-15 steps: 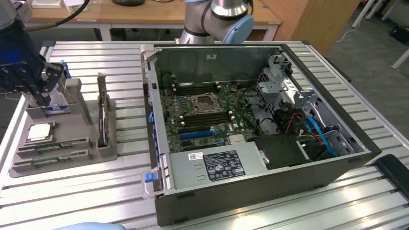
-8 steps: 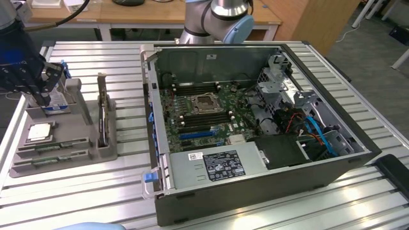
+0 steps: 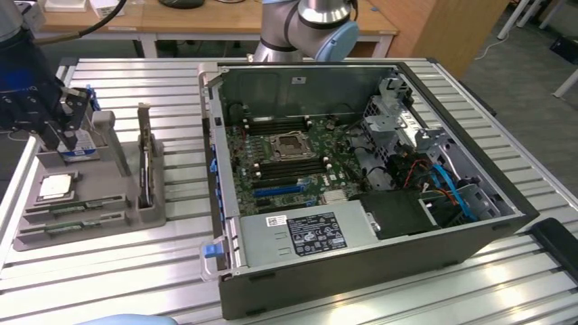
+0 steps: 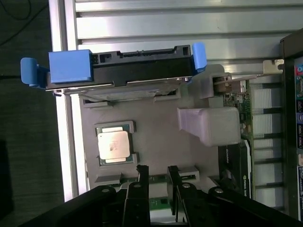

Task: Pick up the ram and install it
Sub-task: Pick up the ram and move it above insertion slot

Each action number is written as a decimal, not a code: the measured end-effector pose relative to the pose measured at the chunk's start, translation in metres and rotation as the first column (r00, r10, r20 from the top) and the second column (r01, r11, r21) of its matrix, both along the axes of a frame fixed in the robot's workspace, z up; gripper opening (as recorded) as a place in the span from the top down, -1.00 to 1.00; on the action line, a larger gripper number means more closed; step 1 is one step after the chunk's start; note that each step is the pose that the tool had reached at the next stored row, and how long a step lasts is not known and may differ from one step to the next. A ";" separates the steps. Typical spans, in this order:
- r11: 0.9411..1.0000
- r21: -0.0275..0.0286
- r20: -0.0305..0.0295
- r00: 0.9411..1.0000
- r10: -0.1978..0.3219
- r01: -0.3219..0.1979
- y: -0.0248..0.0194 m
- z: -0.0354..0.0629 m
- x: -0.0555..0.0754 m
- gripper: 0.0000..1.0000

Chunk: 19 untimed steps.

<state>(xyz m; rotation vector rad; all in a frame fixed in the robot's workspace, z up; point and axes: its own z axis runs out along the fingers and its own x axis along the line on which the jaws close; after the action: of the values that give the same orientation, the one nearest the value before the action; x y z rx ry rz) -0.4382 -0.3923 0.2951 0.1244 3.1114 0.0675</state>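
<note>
Two green ram sticks [image 3: 77, 205] stand on edge in slots at the near end of the grey parts tray [image 3: 108, 196] on the exterior view's left. My dark gripper [image 3: 65, 143] hangs above the tray's far end, close to the blue-labelled hard drive [image 3: 80, 147]. In the wrist view the gripper [image 4: 157, 170] is open, its two black fingers [image 4: 142, 176] standing apart with nothing held. A strip of green ram [image 4: 160, 180] shows in the gap beyond them.
The tray also carries a silver processor chip [image 4: 113, 144], the hard drive in its blue caddy [image 4: 123, 71] and an upright graphics card [image 3: 145, 162]. The open computer case [image 3: 361, 169] with its motherboard [image 3: 289, 159] fills the table's middle.
</note>
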 end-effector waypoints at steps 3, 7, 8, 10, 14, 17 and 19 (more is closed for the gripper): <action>0.999 0.000 0.000 0.999 0.046 -0.046 0.0001 -0.0019 0.000 0.41; 0.993 0.000 -0.001 0.993 0.118 -0.118 0.0000 -0.0049 0.000 0.41; 0.991 0.000 -0.001 0.991 0.136 -0.136 0.0001 -0.0054 0.000 0.41; 0.985 -0.001 -0.001 0.985 0.173 -0.173 0.0000 -0.0057 0.000 0.41; 0.970 0.000 -0.001 0.970 0.244 -0.244 0.0000 -0.0060 0.000 0.41; 0.955 0.000 0.000 0.955 0.297 -0.297 0.0000 -0.0061 0.000 0.41; 0.944 0.000 0.000 0.944 0.331 -0.331 0.0000 -0.0062 0.000 0.41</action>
<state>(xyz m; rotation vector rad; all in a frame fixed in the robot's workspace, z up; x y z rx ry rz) -0.4383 -0.3923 0.2890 -0.4003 3.0961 0.0731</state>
